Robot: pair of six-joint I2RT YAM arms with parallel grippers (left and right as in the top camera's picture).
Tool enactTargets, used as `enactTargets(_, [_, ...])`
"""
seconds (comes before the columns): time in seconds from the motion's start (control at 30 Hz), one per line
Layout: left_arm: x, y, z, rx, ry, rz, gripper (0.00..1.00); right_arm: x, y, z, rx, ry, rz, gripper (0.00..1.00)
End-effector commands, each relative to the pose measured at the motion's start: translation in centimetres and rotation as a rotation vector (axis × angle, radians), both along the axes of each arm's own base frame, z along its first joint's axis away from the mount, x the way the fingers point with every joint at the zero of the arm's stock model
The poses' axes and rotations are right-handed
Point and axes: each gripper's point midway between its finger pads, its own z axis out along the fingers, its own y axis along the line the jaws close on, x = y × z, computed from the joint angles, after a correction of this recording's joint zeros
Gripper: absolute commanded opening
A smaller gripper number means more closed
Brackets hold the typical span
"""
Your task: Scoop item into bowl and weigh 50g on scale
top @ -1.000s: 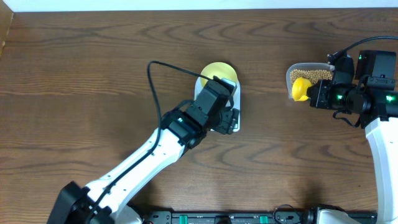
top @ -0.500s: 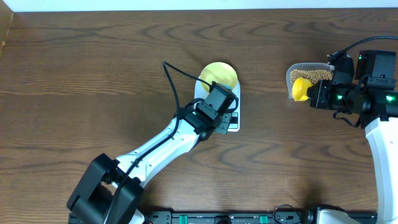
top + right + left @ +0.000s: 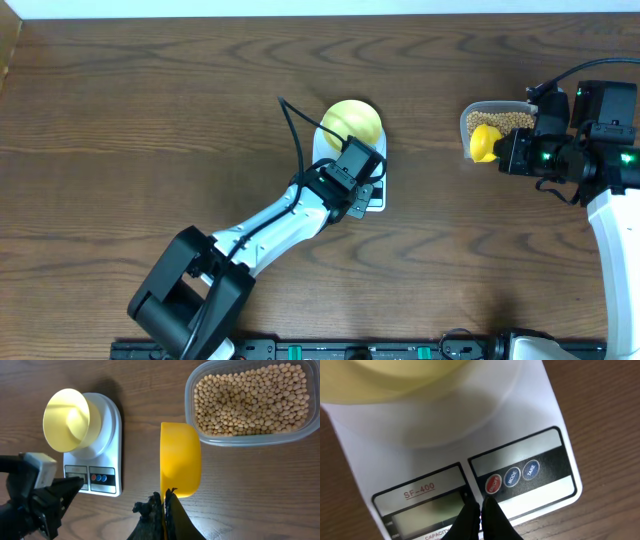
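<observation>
Dark wooden surface (image 3: 150, 100). Left hand (image 3: 481, 508) just pinched shut from wider, tips lowered beside red button (image 3: 493, 484) of scale (image 3: 535, 405) bearing empty bowl (image 3: 67, 420); probably switching on. Right hand (image 3: 164, 502) clamped on yellow scoop (image 3: 180, 460), beans (image 3: 250, 397) unscooped in container (image 3: 192, 390).

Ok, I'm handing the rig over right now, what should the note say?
Left gripper: shut, tips at the red button on the scale; display looks blank.
Right gripper: shut on the yellow scoop, beside the clear container of beans.
Bowl: on the scale, empty.
To do: confirm scale is on, scoop beans into bowl, weigh.
</observation>
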Motion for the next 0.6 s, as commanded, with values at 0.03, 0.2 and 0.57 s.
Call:
enactTargets(0.03, [-0.1, -0.3, -1.3, 0.023, 0.017, -0.039, 0.07, 0.1, 0.0, 0.5, -0.006, -0.017, 0.012, 0.01])
enactTargets(0.2, [0.2, -0.6, -1.3, 0.023, 0.002, -0.060, 0.07, 0.1, 0.0, 0.5, -0.005, -0.016, 0.012, 0.01])
enactTargets(0.57, [0.6, -0.9, -2.2, 0.020, -0.003, -0.062, 0.07, 0.1, 0.0, 0.5, -0.005, -0.015, 0.012, 0.01])
